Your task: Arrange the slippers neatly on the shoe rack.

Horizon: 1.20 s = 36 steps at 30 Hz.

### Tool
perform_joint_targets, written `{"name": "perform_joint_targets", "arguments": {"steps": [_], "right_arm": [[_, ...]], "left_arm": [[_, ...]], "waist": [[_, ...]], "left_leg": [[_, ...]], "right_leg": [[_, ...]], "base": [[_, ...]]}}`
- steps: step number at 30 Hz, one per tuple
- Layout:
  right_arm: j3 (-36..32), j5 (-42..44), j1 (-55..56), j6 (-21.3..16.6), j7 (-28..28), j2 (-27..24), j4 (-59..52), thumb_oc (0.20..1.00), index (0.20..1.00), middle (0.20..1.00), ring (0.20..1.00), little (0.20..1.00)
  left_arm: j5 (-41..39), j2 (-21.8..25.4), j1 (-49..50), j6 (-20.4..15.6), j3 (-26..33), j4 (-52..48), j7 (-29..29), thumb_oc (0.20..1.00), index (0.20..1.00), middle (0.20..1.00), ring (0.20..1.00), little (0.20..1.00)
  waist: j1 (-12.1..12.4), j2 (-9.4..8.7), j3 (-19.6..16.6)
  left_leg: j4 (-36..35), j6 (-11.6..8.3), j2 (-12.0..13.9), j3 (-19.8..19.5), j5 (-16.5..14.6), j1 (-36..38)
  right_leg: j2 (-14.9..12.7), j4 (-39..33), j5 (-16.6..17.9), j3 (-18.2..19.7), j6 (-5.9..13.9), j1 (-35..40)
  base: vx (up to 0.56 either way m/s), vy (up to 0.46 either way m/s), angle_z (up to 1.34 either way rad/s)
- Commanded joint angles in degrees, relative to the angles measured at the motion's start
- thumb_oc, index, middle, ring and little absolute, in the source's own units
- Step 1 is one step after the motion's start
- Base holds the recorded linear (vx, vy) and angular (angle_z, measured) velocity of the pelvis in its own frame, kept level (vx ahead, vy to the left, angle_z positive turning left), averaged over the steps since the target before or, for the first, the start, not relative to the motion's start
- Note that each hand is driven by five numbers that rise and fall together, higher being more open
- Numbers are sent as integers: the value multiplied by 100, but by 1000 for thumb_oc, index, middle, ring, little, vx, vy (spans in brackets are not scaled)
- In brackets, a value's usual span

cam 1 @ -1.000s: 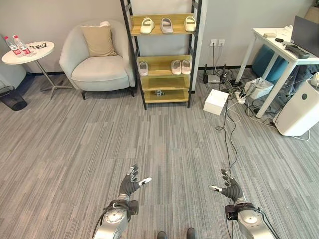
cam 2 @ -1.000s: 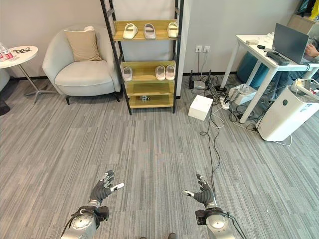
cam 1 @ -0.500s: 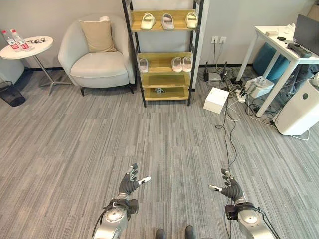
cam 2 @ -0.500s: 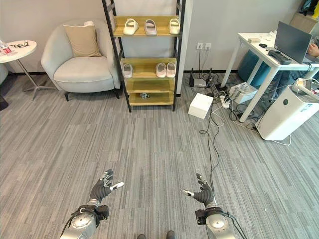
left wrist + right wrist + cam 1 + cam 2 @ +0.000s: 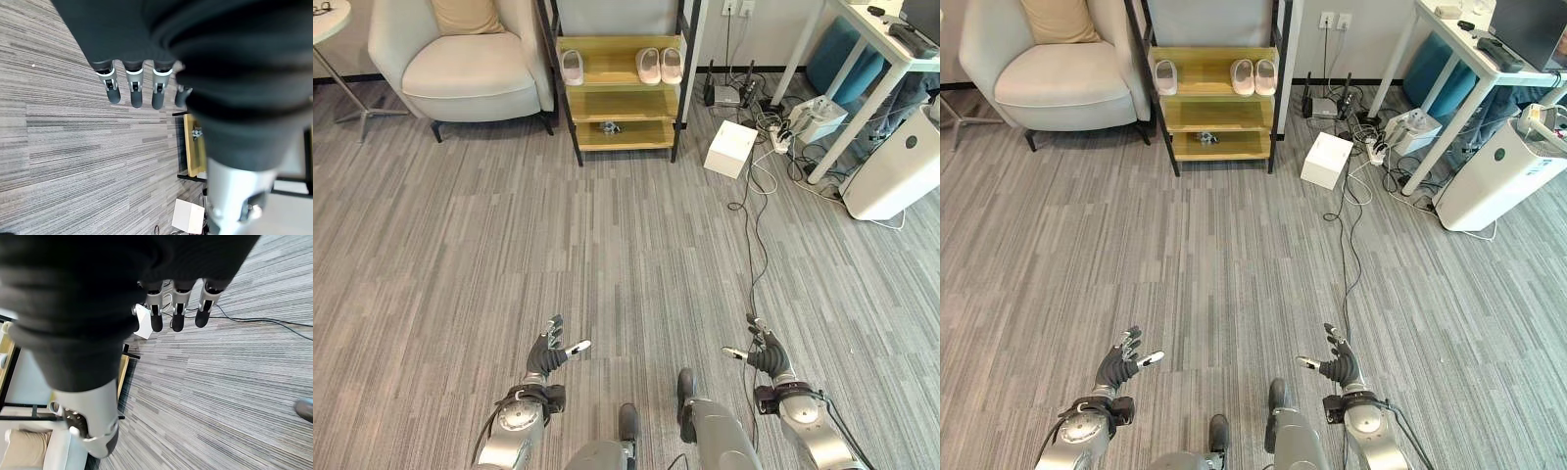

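The wooden shoe rack with black posts stands far ahead against the wall. On its upper visible shelf a single pale slipper lies at the left and a pair of pale slippers lies at the right. A small dark object sits on the bottom shelf. My left hand and right hand hover high over the carpet, far from the rack, both open and holding nothing. In the wrist views the left fingers and right fingers are straight.
A cream armchair stands left of the rack. A white box, a power strip and trailing cables lie right of it. Further right are a white desk and a white air purifier. Grey striped carpet lies between me and the rack.
The whole picture has shifted: the camera has moved closer and tipped down, so the rack's top shelf has left the view. Both hands stay open in the same pose.
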Motion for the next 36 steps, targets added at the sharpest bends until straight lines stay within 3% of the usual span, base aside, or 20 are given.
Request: {"name": "perform_joint_targets", "arguments": {"steps": [1, 5, 9, 10, 12, 13, 15, 16, 17, 18, 19, 20, 21, 22, 23, 28, 30, 32, 35, 36], "right_arm": [[-93, -45, -180, -219, -54, -127, -281, 1000, 1000, 1000, 1000, 1000], [-123, 16, 65, -269, 137, -291, -340, 1000, 1000, 1000, 1000, 1000], [-94, 136, 250, -321, 326, -439, -329, 1000, 1000, 1000, 1000, 1000], [-94, 136, 250, -321, 326, -440, -329, 1000, 1000, 1000, 1000, 1000], [-118, 321, 279, -350, 405, -484, -262, 1000, 1000, 1000, 1000, 1000], [-123, 335, 289, -331, 406, -496, -227, 1000, 1000, 1000, 1000, 1000], [-108, 357, 268, -289, 376, -517, -197, 1000, 1000, 1000, 1000, 1000], [-107, 357, 268, -290, 376, -517, -196, 1000, 1000, 1000, 1000, 1000], [-98, 389, 281, -288, 392, -529, -195, 1000, 1000, 1000, 1000, 1000], [-97, 389, 283, -288, 392, -528, -195, 1000, 1000, 1000, 1000, 1000], [-99, 382, 289, -290, 405, -527, -164, 1000, 1000, 1000, 1000, 1000], [-109, 371, 288, -291, 385, -516, -142, 1000, 1000, 1000, 1000, 1000], [-109, 370, 291, -291, 385, -517, -143, 1000, 1000, 1000, 1000, 1000], [-127, 334, 275, -286, 334, -532, -76, 1000, 1000, 1000, 1000, 1000], [-134, 332, 227, -288, 283, -534, -31, 1000, 1000, 1000, 1000, 1000], [-162, 331, 233, -241, 276, -445, 98, 1000, 1000, 1000, 1000, 1000], [-103, 187, 315, -206, 360, -355, 67, 1000, 1000, 1000, 1000, 1000], [-59, 194, 311, -172, 405, -269, 56, 1000, 1000, 1000, 1000, 1000], [16, 278, 317, -184, 487, -123, 85, 1000, 1000, 1000, 1000, 1000], [33, 263, 281, -171, 505, -76, 78, 1000, 1000, 1000, 1000, 1000]], "left_arm": [[344, 1, -309, -351, 149, -431, 41, 1000, 1000, 1000, 1000, 1000], [380, -69, -368, -400, -15, -597, -56, 1000, 1000, 1000, 1000, 1000], [186, -48, -179, -413, -40, -899, -217, 1000, 1000, 1000, 1000, 1000], [186, -48, -179, -413, -40, -899, -217, 1000, 1000, 1000, 1000, 1000], [108, -21, -105, -381, -35, -949, -300, 1000, 1000, 1000, 1000, 1000], [120, -1, -70, -360, -11, -989, -307, 1000, 1000, 1000, 1000, 1000], [101, -6, -27, -341, 15, -1085, -310, 1000, 1000, 1000, 1000, 1000], [101, -6, -26, -340, 16, -1086, -310, 1000, 1000, 1000, 1000, 1000], [96, -8, 39, -350, 35, -1128, -326, 1000, 1000, 1000, 1000, 1000], [95, -7, 41, -350, 35, -1129, -326, 1000, 1000, 1000, 1000, 1000], [103, -12, 78, -352, 33, -1135, -338, 1000, 1000, 1000, 1000, 1000], [139, -27, 100, -329, -16, -1139, -318, 1000, 1000, 1000, 1000, 1000], [139, -27, 103, -329, -17, -1139, -318, 1000, 1000, 1000, 1000, 1000], [227, -25, 98, -290, -14, -1148, -264, 1000, 1000, 1000, 1000, 1000], [265, -35, 58, -301, -10, -1131, -223, 1000, 1000, 1000, 1000, 1000], [344, -33, 49, -338, 0, -1068, -183, 1000, 1000, 1000, 1000, 1000], [343, -8, 119, -313, 4, -1092, -172, 1000, 1000, 1000, 1000, 1000], [309, 18, 92, -300, -33, -1008, -179, 1000, 1000, 1000, 1000, 1000], [354, 171, 54, -256, -134, -994, -254, 1000, 1000, 1000, 1000, 1000], [377, 218, 19, -236, -147, -986, -255, 1000, 1000, 1000, 1000, 1000]], "waist": [[-36, 25, 94], [-182, 51, -90], [-179, 171, -150], [-181, 172, -152], [-128, 195, -42], [-92, 181, -12], [-27, 146, 68], [-27, 147, 72], [6, 75, 103], [7, 65, 106], [8, 11, 93], [-1, -48, 56], [-4, -69, 63], [-62, -25, 25], [-83, 1, 11], [-89, 1, -103], [-45, -14, -289], [13, -97, -408], [9, -242, -513], [-5, -266, -457]], "left_leg": [[57, -211, 58, -188, -1272, 837], [255, -419, 255, -330, -1484, 1169], [1943, -736, 435, -398, -546, 633], [1951, -737, 436, -400, -550, 627], [3780, -917, 428, -488, 169, -161], [4074, -902, 461, -442, 195, -317], [4270, -699, 434, -342, -215, -745], [4272, -698, 436, -341, -219, -741], [3825, -594, 340, -312, -595, -973], [3799, -591, 330, -306, -587, -951], [3293, -532, 250, -307, -808, -1045], [1950, -518, 203, -375, -797, -1097], [1837, -516, 181, -375, -741, -1029], [559, -594, 225, -535, -151, -999], [78, -636, 227, -585, -90, -1093], [-47, -688, 221, -518, -181, -1330], [-47, -660, 169, -557, 279, -1171], [-47, -545, 85, -483, 274, -987], [73, -172, -169, -432, -148, -616], [110, 5, -288, -430, -349, -391]], "right_leg": [[286, -540, -60, -157, 217, 628], [391, -461, 136, -34, 25, 832], [546, -388, -121, -30, -296, 1335], [546, -388, -121, -33, -296, 1333], [641, -397, -343, 27, -574, 1719], [651, -381, -435, 64, -648, 1823], [596, -362, -543, 87, -679, 2005], [597, -358, -547, 87, -678, 2008], [505, -353, -640, 68, -664, 2166], [494, -352, -646, 71, -660, 2175], [418, -360, -709, 22, -616, 2222], [374, -328, -828, -102, -607, 2361], [351, -323, -837, -105, -604, 2376], [396, -240, -988, -242, -630, 2429], [435, -216, -1066, -293, -639, 2520], [458, -126, -1170, -237, -569, 2819], [297, -7, -1207, -144, -445, 2980], [104, 330, -1108, -39, -295, 2920], [-234, 1856, -275, 100, 48, 2421], [-409, 2891, 251, 70, 157, 2015]], "base": [[464, -223, -15], [533, -277, 12], [480, -291, 43], [241, -167, 14], [377, -257, -10], [412, -258, -17], [236, -125, -5], [260, -90, -6], [190, -57, -14], [291, -75, -7], [288, -44, -3], [289, -47, 7], [390, -16, 36], [314, 33, 41], [442, 68, 30], [392, 132, 0], [673, 310, -33], [737, 357, -13], [583, 328, -13], [449, 322, 19]]}}
